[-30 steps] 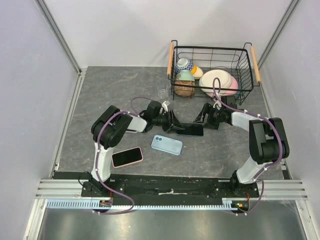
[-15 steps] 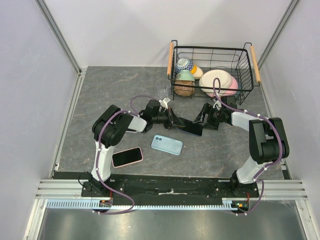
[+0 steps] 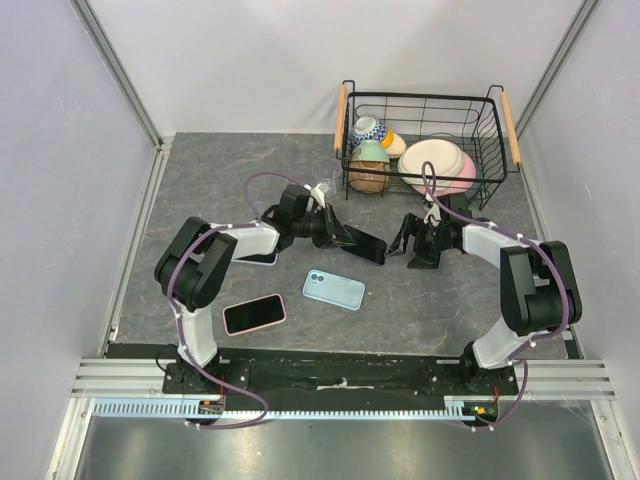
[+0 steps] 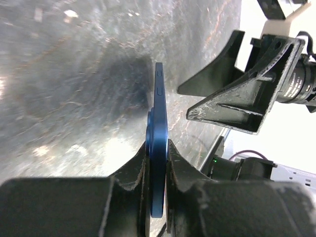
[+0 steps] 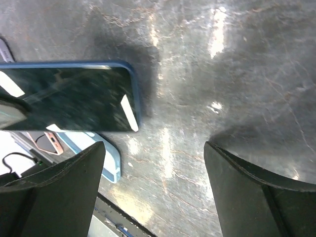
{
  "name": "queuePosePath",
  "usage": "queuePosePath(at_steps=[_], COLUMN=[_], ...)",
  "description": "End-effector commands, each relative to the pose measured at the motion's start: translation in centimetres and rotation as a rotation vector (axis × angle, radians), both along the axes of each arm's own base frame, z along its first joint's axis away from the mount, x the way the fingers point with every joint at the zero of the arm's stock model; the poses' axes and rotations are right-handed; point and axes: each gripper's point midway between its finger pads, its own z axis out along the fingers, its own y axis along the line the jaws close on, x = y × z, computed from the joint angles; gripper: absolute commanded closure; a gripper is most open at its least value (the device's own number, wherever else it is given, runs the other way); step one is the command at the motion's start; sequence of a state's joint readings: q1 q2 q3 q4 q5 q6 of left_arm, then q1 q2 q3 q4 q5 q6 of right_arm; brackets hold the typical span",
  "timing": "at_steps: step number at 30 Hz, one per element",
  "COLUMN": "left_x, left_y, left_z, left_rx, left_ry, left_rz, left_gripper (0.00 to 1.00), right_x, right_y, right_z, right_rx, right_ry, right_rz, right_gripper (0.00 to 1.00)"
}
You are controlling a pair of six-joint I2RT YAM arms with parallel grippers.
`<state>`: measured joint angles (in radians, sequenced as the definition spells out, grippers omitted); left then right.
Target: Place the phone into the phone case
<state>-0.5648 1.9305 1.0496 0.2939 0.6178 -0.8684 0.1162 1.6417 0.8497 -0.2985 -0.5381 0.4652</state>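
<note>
The dark blue phone is held by one end in my left gripper, tilted, a little above the table. In the left wrist view the phone stands edge-on between the shut fingers. My right gripper is open and empty just right of the phone's free end; it also shows in the left wrist view. In the right wrist view the phone's screen lies upper left of my open gripper. The light blue phone case lies flat in front, also seen in the right wrist view.
A pink phone lies near the front left. A wire basket with bowls and plates stands at the back right. A small clear object sits left of the basket. A flat item lies under my left forearm.
My right gripper has come off the phone's right end and stands open. My left gripper has drawn the phone left and back, and the left arm's elbow has swung left.
</note>
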Motion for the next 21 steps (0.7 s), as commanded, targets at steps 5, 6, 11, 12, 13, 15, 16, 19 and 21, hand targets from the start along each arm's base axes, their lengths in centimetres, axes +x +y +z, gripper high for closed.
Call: queuePosePath(at_steps=[5,6,11,12,13,15,16,19,21], left_x=[1.5,1.9,2.2,2.4,2.3,2.4,2.4,2.1,1.7], left_y=[6.0,6.9,9.8,10.5,10.9,11.7,11.9,12.8,13.0], left_z=[4.5,6.0,9.5,10.2,11.4,12.7,13.5,15.5,16.9], left_rx=[0.033,0.012,-0.014,-0.025,-0.042,-0.065,-0.076,-0.105,-0.125], left_ry=[-0.164,-0.192,-0.252,-0.260,-0.284,-0.306,-0.319,-0.362,-0.407], left_rz=[0.073,0.091,0.134,0.142,0.145,0.146,0.145,0.137,0.101], left_gripper=[0.98,0.98,0.98,0.98,0.98,0.98,0.98,0.98,0.98], right_x=[0.3,0.4,1.5,1.6,2.0,2.4,2.8,3.4,3.7], right_y=[-0.8,-0.7,0.1,0.3,0.6,1.1,1.4,2.5,3.1], right_z=[1.9,2.1,4.7,5.2,5.9,7.4,8.3,11.2,12.8], right_rx=[-0.088,-0.088,-0.075,-0.067,-0.055,-0.032,-0.016,0.050,0.087], right_ry=[-0.029,-0.038,-0.116,-0.129,-0.148,-0.189,-0.212,-0.286,-0.341], right_rz=[0.022,0.027,0.050,0.054,0.062,0.075,0.081,0.100,0.114], right_gripper=[0.11,0.11,0.10,0.10,0.10,0.09,0.09,0.09,0.09])
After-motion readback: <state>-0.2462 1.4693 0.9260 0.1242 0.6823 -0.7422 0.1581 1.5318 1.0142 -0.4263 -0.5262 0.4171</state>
